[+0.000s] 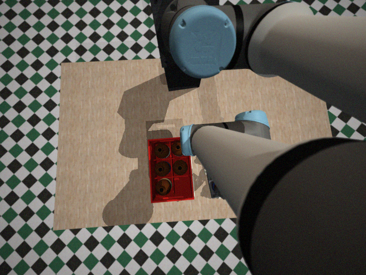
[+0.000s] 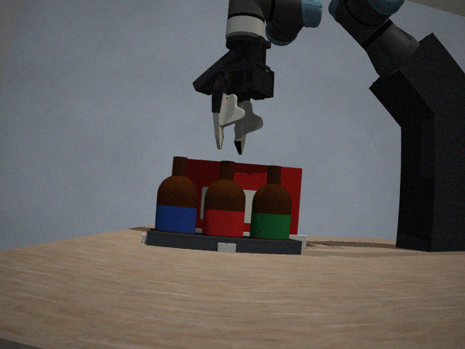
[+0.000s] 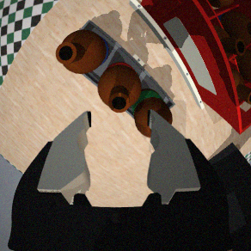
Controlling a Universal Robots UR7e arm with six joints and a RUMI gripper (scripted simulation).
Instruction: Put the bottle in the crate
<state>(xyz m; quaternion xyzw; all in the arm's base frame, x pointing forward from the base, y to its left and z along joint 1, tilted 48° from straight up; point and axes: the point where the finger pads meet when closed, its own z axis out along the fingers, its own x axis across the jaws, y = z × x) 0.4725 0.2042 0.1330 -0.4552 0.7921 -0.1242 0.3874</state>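
Three brown bottles stand upright in a row on the dark grey tray (image 2: 263,245) (image 3: 115,53): one with a blue label (image 2: 176,219) (image 3: 82,51), one with a red label (image 2: 223,223) (image 3: 119,83), one with a green label (image 2: 270,226) (image 3: 143,117). My gripper (image 2: 228,149) (image 3: 119,111) hangs a little above the red-label bottle's neck. Its fingers are partly open with nothing between them. The red crate (image 1: 152,171) (image 2: 285,187) (image 3: 223,107) stands right behind the tray and holds several bottles. Its empty slot (image 1: 181,187) is a corner one on the tray's side. In the top view the arm hides the gripper and most of the tray.
The wooden table (image 1: 88,148) (image 2: 225,300) carries the crate and the tray near one edge. The dark robot pedestal (image 2: 432,168) (image 1: 180,80) stands at the table's far side. The arm's links (image 1: 266,177) reach over the tray.
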